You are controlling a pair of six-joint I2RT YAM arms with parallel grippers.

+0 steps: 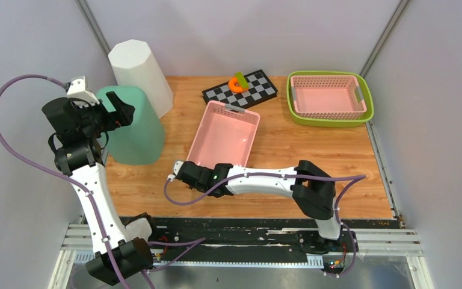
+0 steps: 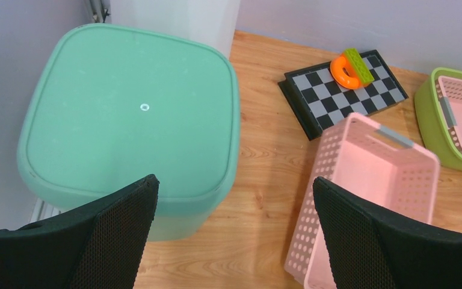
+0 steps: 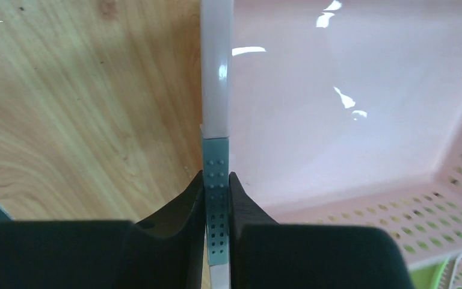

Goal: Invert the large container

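Wooden table, grey walls. Large pink basket upright at frame centre, its bare floor showing. Right gripper pinched on its near-rim grey handle. Left gripper spread wide above upturned green bin (upper left). Small pink basket sits in green tray, upper right.

Right gripper: two black fingers pressed against either side of a grey dotted handle.
Handle: upright strip set on the white-pink rim, which runs straight ahead of the gripper.
Basket: pink, glossy floor to the gripper's right; perforated wall at near right.
Table: wood grain, to the gripper's left.
Green edge: beyond the wall, identity unclear.
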